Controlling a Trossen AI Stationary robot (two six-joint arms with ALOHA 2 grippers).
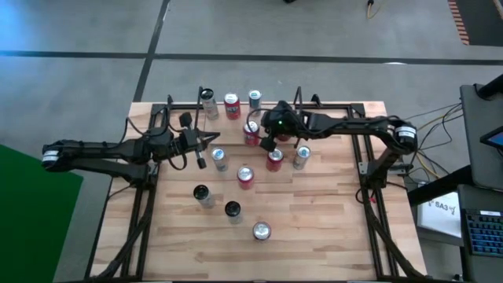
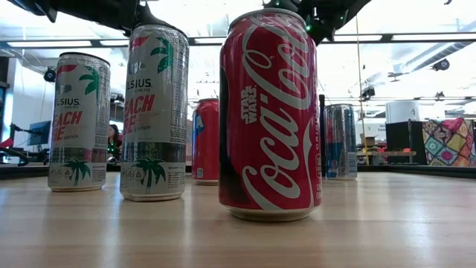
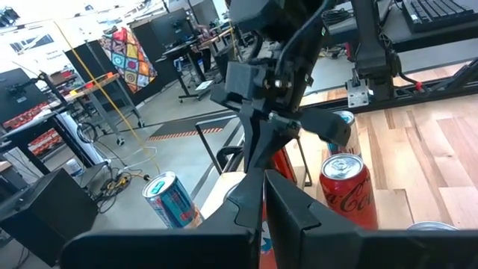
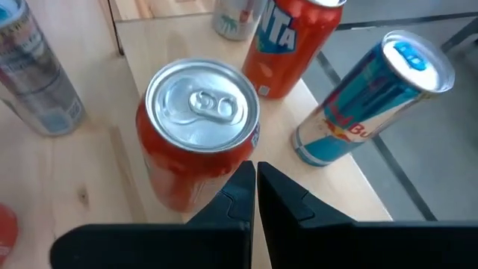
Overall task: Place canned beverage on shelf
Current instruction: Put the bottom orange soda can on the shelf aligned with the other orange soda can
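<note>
Shelf: a narrow rack along the worktop's far edge, holding three upright cans: a pale tall can, an orange Fanta can and a blue Red Bull can.
Red can by the shelf: stands upright on the front edge of the shelf, nearest the Fanta can, beside the right gripper; not fully on the shelf.
Right gripper: hangs just beside that red can, fingers pressed together, empty.
Left gripper: to the left of the red can and apart from it, fingers clenched, empty, pointing toward the right arm.
Other cans: a Coca-Cola can nearer the front than the red can, with further red, silver and dark-topped cans scattered round it, all upright.
In the way: the right gripper covers another red can from above.
Worktop: light wooden planks, black side frames at either end.
Room: grey floor beyond the shelf, desks and a patchwork cloth farther off.
</note>
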